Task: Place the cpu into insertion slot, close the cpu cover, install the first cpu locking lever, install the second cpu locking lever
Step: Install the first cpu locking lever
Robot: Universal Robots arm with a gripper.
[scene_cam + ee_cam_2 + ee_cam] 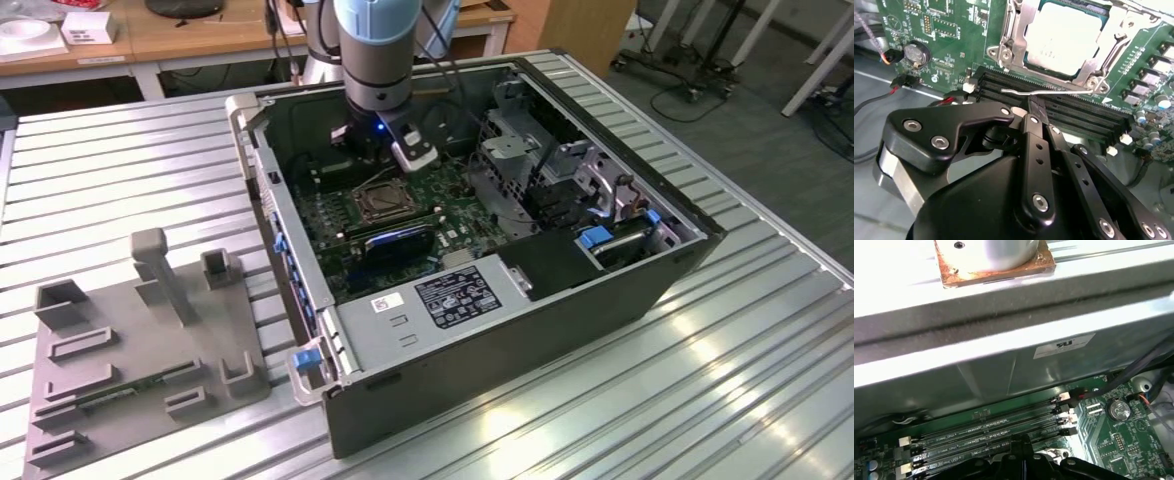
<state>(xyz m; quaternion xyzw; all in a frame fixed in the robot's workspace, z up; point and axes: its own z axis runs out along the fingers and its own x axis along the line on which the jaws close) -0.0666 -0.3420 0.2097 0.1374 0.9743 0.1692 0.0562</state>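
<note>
Second wrist view: cpu seated, cover down, gripper at the lever

Second wrist view gives you the clearest look. The cpu (1064, 35) lies flat in its socket (1091, 80) on the green motherboard (949, 30). The cpu cover (1015, 30) lies down around it, with the chip's metal top showing through the window. A thin silver locking lever (1054, 91) runs along the socket edge nearest your gripper (1035, 105), between the socket and the black memory slots (1079, 112). Your gripper's black fingers (1034, 130) are pressed together with nothing visibly between them. Their tip sits just beside the lever, and you cannot tell whether it touches. A round coin battery (916, 52) sits on the board, well apart from the socket.

In the first wrist view you see the joined fingertips above the rows of memory slots, with the case's grey metal wall (979, 375) beyond them.

In the exterior view, the arm (374, 50) reaches down into the open computer case (534, 340) at the upper middle of the frame. The case lies on a ribbed metal table (747, 400). A grey fixture plate (134, 380) lies at the lower left, well apart from the case.
</note>
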